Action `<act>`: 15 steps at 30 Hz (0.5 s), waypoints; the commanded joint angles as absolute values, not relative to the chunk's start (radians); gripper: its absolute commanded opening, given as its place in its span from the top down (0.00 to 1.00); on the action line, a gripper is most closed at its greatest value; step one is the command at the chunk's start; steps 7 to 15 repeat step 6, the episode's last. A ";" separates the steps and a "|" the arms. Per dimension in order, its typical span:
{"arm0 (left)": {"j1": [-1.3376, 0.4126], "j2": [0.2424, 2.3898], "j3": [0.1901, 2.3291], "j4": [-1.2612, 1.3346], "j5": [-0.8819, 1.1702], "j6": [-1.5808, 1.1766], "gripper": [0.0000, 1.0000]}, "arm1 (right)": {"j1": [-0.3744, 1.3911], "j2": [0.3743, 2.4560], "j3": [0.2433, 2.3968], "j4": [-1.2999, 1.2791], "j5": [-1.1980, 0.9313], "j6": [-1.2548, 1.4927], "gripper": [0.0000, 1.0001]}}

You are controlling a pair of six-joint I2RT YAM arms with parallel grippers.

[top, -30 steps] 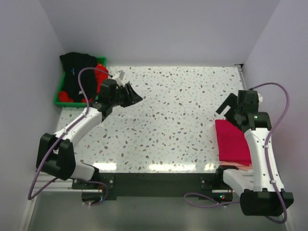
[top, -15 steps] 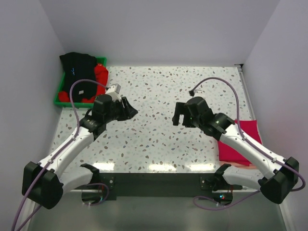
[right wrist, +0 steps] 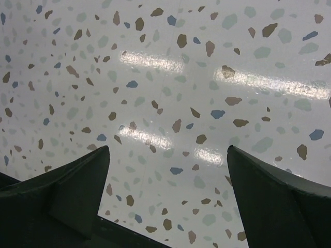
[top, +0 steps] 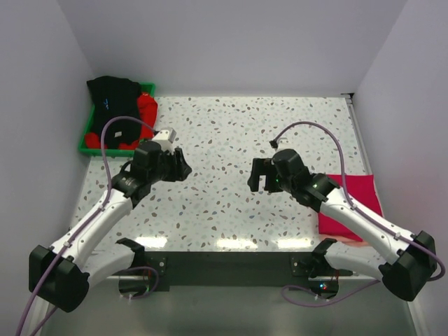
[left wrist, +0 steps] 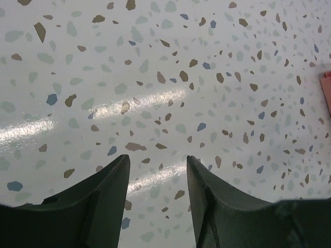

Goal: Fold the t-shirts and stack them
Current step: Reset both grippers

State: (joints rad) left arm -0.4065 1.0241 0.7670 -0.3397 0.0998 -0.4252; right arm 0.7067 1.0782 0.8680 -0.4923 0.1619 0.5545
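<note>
— Top external view first: where do my shirts sit?

— Your crimson-pink shirt (top: 350, 203) lies folded flat at the right near edge of the table (top: 231, 133), and your right arm crosses over its left side. The black shirt (top: 112, 94) is bunched in the green tray (top: 91, 149) at the far left corner, spilling over the tray's far rim. The bright red shirt (top: 145, 108) is crumpled in the same tray, touching the black one, with more red showing along the near side. In the left wrist view you also catch a salmon-pink cloth edge (left wrist: 328, 93) at the right border, too little of it to say how it lies.

— And my grippers?

— Your left gripper (left wrist: 158, 163) is over bare speckled table, near the tray but apart from it. Its fingers stand apart with only tabletop between them, so it holds nothing. Your right gripper (right wrist: 168, 150) is over the middle of the table, to the left of the crimson-pink shirt and clear of it. Its jaws are spread wide and empty.

— How do the two stand to each other?

— From above, they face one another across the table's centre, well apart. You cannot tell from these views how high either one is above the surface.
</note>
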 commanded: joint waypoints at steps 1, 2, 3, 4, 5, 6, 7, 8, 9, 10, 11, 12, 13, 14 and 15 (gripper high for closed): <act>-0.408 1.005 0.813 -0.354 0.061 -0.348 0.47 | 0.710 1.036 0.859 -0.443 0.178 0.534 0.01; -0.408 1.003 0.811 -0.348 0.061 -0.347 0.47 | 0.710 1.034 0.861 -0.454 0.184 0.532 0.01; -0.408 1.000 0.808 -0.345 0.066 -0.345 0.47 | 0.710 1.031 0.864 -0.460 0.192 0.532 0.01; -0.408 0.999 0.801 -0.331 0.069 -0.342 0.47 | 0.710 1.026 0.868 -0.465 0.195 0.532 0.01; -0.408 0.999 0.798 -0.327 0.071 -0.342 0.47 | 0.710 1.022 0.871 -0.471 0.204 0.537 0.01; -0.408 0.999 0.796 -0.327 0.071 -0.342 0.47 | 0.710 1.017 0.876 -0.479 0.206 0.538 0.01; -0.408 0.999 0.796 -0.327 0.071 -0.342 0.47 | 0.710 1.017 0.876 -0.479 0.206 0.538 0.01; -0.408 0.999 0.796 -0.327 0.071 -0.342 0.47 | 0.710 1.017 0.876 -0.479 0.206 0.538 0.01; -0.408 0.999 0.796 -0.327 0.071 -0.342 0.47 | 0.710 1.017 0.876 -0.479 0.206 0.538 0.01; -0.408 0.999 0.796 -0.327 0.071 -0.342 0.47 | 0.710 1.017 0.876 -0.479 0.206 0.538 0.01; -0.408 0.999 0.796 -0.327 0.071 -0.342 0.47 | 0.710 1.017 0.876 -0.479 0.206 0.538 0.01; -0.408 0.999 0.796 -0.327 0.071 -0.342 0.47 | 0.710 1.017 0.876 -0.479 0.206 0.538 0.01; -0.408 0.999 0.796 -0.327 0.071 -0.342 0.47 | 0.710 1.017 0.876 -0.479 0.206 0.538 0.01; -0.408 0.999 0.796 -0.327 0.071 -0.342 0.47 | 0.710 1.017 0.876 -0.479 0.206 0.538 0.01; -0.408 0.999 0.796 -0.327 0.071 -0.342 0.47 | 0.710 1.017 0.876 -0.479 0.206 0.538 0.01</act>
